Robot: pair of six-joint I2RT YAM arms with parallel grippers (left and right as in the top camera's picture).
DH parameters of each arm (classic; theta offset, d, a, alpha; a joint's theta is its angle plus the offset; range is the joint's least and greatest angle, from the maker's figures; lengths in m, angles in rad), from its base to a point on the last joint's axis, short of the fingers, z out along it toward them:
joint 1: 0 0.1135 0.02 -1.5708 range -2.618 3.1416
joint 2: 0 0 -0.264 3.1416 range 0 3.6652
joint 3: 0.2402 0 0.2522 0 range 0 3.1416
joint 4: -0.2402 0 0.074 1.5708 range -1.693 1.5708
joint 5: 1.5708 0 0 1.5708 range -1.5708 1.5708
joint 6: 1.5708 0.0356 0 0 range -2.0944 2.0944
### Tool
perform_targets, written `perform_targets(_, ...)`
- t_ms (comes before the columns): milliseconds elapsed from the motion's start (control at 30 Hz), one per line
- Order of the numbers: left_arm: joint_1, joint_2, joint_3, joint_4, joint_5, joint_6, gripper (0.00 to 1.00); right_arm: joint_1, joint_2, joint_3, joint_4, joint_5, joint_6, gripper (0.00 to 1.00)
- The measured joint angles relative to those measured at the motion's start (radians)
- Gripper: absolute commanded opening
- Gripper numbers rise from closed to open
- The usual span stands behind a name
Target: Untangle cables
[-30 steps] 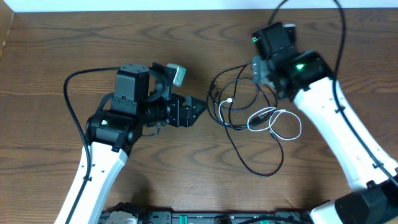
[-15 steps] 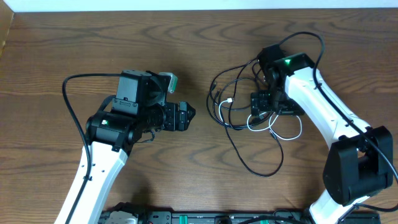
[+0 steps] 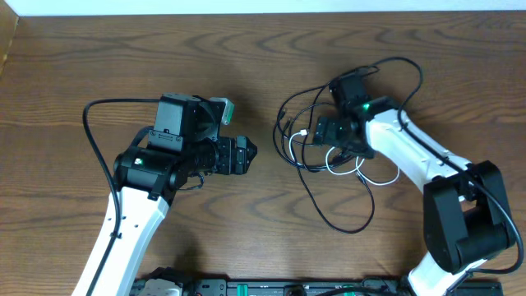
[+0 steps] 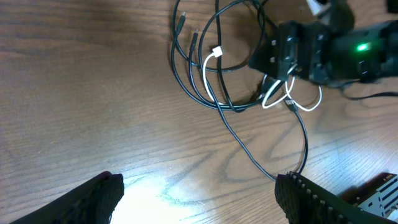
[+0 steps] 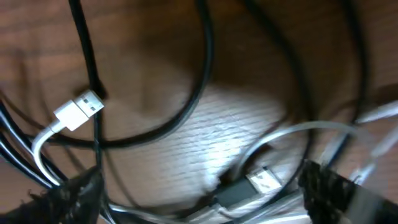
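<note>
A tangle of thin cables [image 3: 329, 160] is seen lying on the wooden counter [image 3: 246, 66], right of centre in the overhead view. It is made up of several black strands and one white cable [image 3: 386, 173], whose loops lie on the side of the heap towards the right arm's base. From the tangle, one long black strand [image 3: 345, 228] is run out in a wide loop towards the near edge of the counter. A white USB plug [image 3: 304, 133] is seen at the left side of the heap, among the black strands. The right fingers [image 3: 322, 131] are positioned directly over the upper part of the tangle. In the right wrist view they [image 5: 336, 186] are spread wide, one at each lower corner, with strands crossing the lit wood between them and nothing clamped. The white USB plug [image 5: 78, 112] is seen near the left one, and a black plug with a metal end [image 5: 258, 180] lies closer to the right one. The left fingers [image 3: 244, 154] are held well apart from the cables, to their left, and are pointed towards them. In the left wrist view these fingers [image 4: 93, 199] are set apart over bare wood, with nothing between them, and the tangle [image 4: 214, 102] lies ahead of them.
</note>
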Motion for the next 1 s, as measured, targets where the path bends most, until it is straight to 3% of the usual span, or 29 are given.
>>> perform_targets(33, 0.0, 0.0, 0.0, 0.0, 0.0, 0.0, 0.84, 0.007, 0.0, -0.011, 0.02, -0.003, 0.03, 0.24)
perform_targets(67, 0.0, 0.0, 0.0, 0.0, 0.0, 0.0, 0.84, 0.015, 0.0, -0.021, 0.035, -0.005, 0.051, 0.01)
perform_targets(300, 0.0, 0.001, 0.0, 0.0, 0.0, 0.0, 0.84, 0.043, 0.0, -0.029, 0.065, -0.011, 0.116, 0.01)
perform_targets(467, 0.0, 0.001, 0.0, 0.0, -0.001, 0.0, 0.84, 0.03, -0.014, 0.008, 0.057, -0.015, 0.031, 0.01)
perform_targets(733, 0.0, 0.001, 0.0, 0.0, -0.009, 0.0, 0.84, 0.012, -0.206, 0.424, 0.056, -0.024, -0.26, 0.01)
perform_targets(1000, 0.0, 0.001, 0.0, 0.002, -0.012, 0.0, 0.85, 0.012, -0.386, 0.729, 0.068, -0.024, -0.359, 0.01)
